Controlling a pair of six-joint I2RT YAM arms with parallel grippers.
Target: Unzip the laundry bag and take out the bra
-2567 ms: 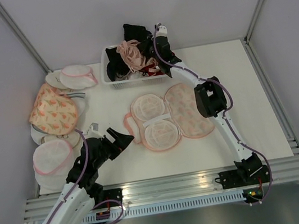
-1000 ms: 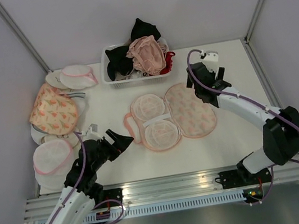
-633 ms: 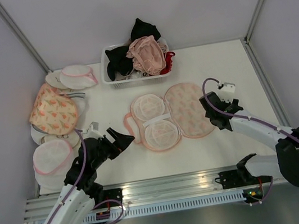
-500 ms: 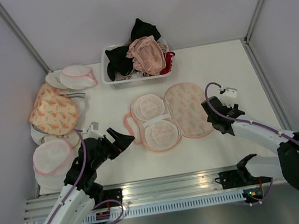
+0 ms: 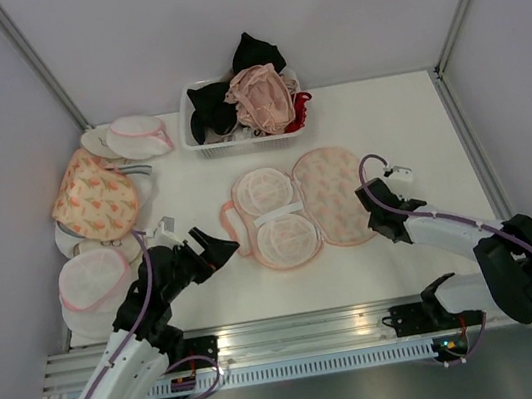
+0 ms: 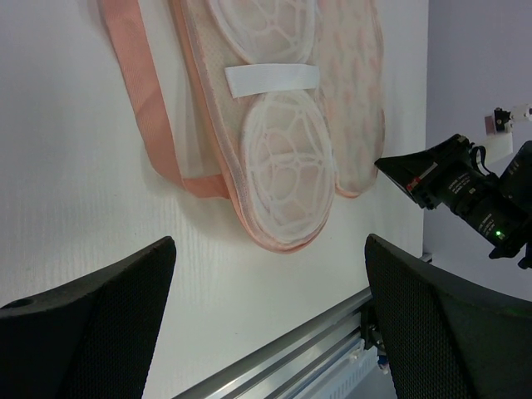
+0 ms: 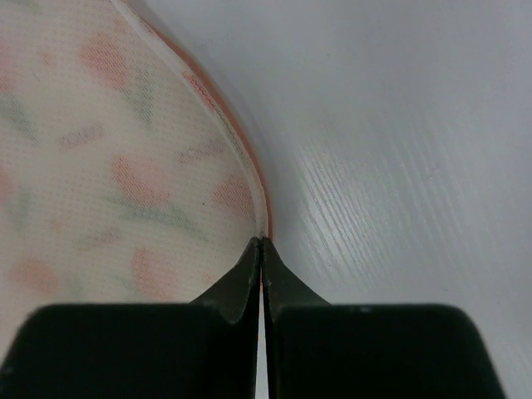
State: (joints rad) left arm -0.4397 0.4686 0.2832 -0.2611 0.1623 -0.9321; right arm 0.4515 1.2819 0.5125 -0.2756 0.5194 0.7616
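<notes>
Top external view, laundry bag [image 5: 298, 210] lying unzipped mid-table, bra [image 5: 262, 99] sitting atop basket [image 5: 237, 144], right gripper [image 5: 364, 206] resting fingers together at bag's rim, left gripper [image 5: 215, 246] hovering fingers apart, mesh pouches [image 5: 91, 278] crowding left edge.

The left arm [image 5: 119, 354] rises from its base at the near left corner and leans forward and to the right, forearm slanted, wrist low over the table. The left gripper [image 5: 214, 243] points right with its jaws spread wide; in the left wrist view its two dark fingers [image 6: 91, 332] stand far apart, holding nothing. The right arm [image 5: 452, 226] is folded sharply, elbow out at the far right, forearm running back toward the left. The right gripper [image 5: 367, 212] lies low and points left, its jaws pressed together, the tips meeting with no gap.
</notes>
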